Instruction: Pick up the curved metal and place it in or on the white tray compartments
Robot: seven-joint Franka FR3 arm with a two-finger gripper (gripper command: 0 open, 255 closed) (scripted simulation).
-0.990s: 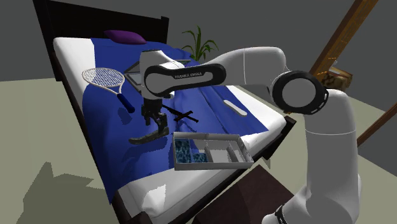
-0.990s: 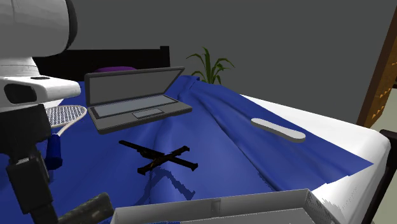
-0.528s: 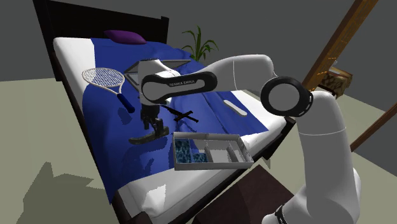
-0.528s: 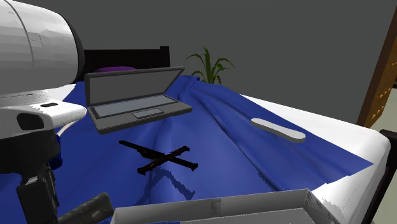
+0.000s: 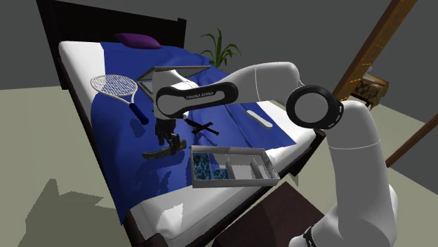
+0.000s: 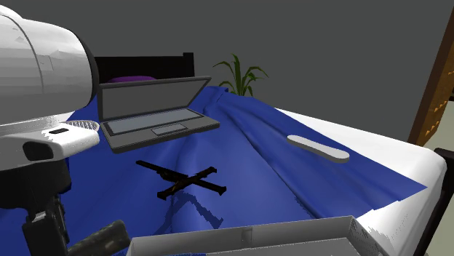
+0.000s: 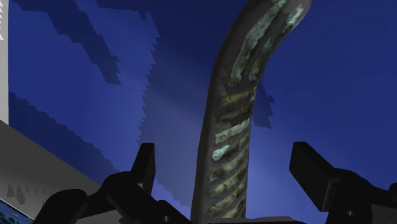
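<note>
Sinks lower over metal (image 5: 153, 152), left of centre; straddles it with fingers (image 7: 145, 167) wide apart, holding nothing. Judged ready for closing.

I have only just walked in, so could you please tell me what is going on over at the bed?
The arm holds its gripper low over the curved metal, which lies on the blue blanket next to the tray. Its fingers are open, one on each side of the metal, not touching it. The metal is not yet lifted, and no part of it is in the tray.
</note>
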